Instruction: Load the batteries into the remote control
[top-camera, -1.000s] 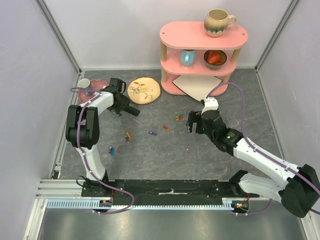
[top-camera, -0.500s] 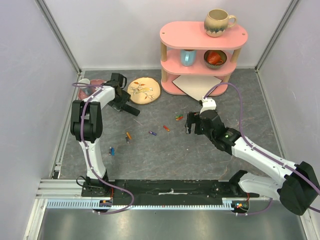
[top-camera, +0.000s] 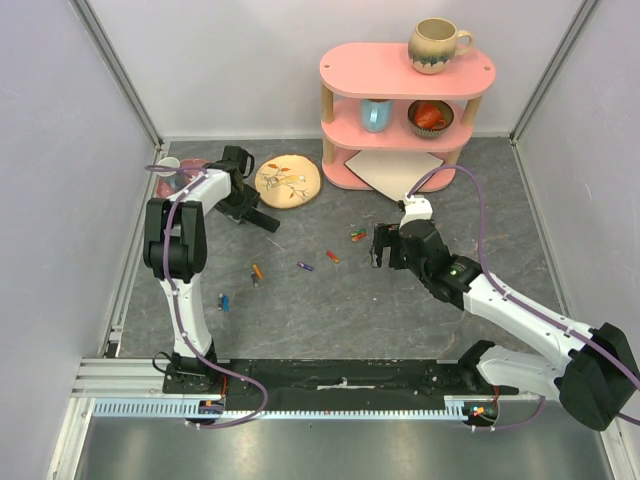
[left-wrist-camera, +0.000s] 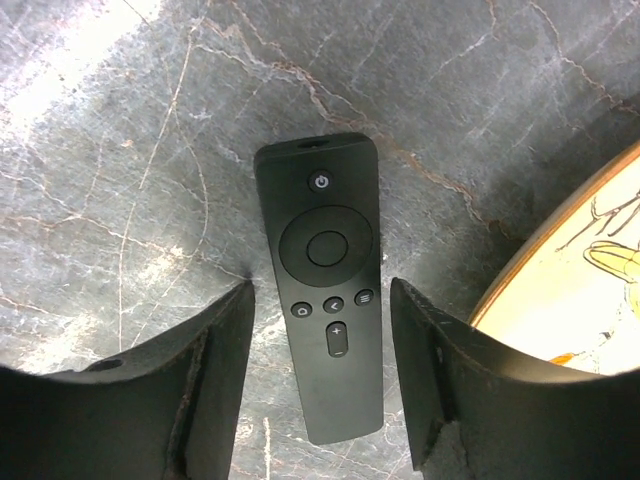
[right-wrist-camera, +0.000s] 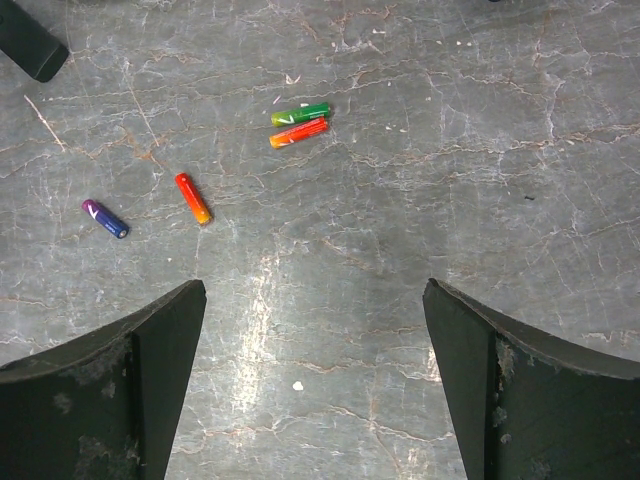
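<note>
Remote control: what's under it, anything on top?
The remote control lies button face up, flat on the grey table, with nothing on top. The left gripper has its jaws open either side. The underside is covered, so no battery bay can be seen.

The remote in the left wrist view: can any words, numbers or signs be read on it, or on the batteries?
"+": on the long lower button of the remote.
Power sign, no letters: on its top button.
Three small icons below the round pad: symbols only, no words.
Batteries: markings too small to read.
</note>
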